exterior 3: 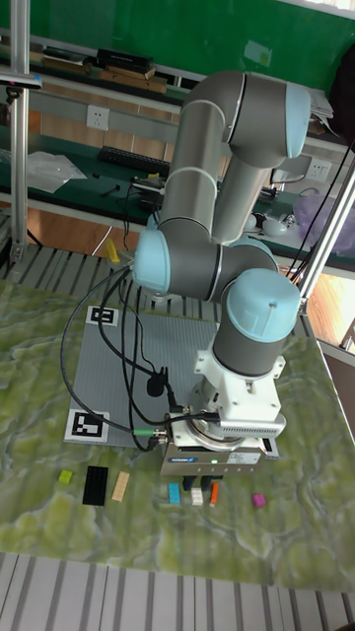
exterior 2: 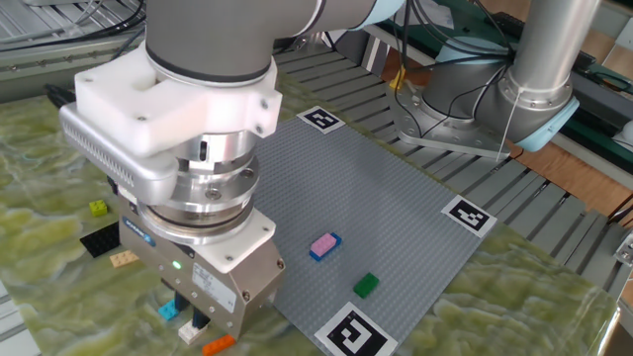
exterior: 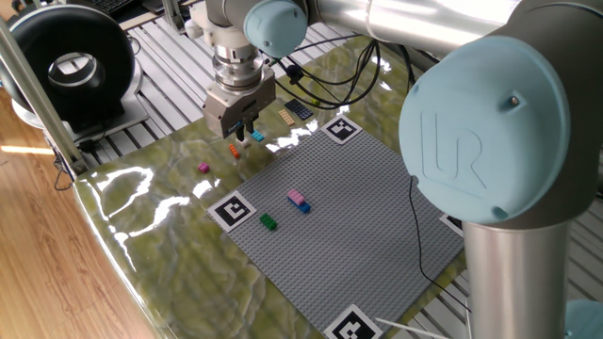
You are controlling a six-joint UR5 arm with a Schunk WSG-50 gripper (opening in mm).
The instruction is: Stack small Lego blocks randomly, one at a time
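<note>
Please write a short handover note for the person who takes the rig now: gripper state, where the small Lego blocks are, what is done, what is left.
Gripper: low over the loose blocks off the baseplate; the jaws are slightly open.
Off the plate: cyan block, orange block, magenta block, yellow-green block.
On the baseplate: pink block on blue block, green block alone.
Done: one pink-on-blue stack.
Left: the other blocks, one at a time.

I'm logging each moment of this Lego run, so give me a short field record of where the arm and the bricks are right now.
gripper: low over the loose bricks off the baseplate, slightly open
near gripper: cyan brick, orange brick
further out: magenta brick
on grey baseplate: pink brick on blue brick; green brick apart
off to side: yellow-green brick, black plate, tan plate
</note>
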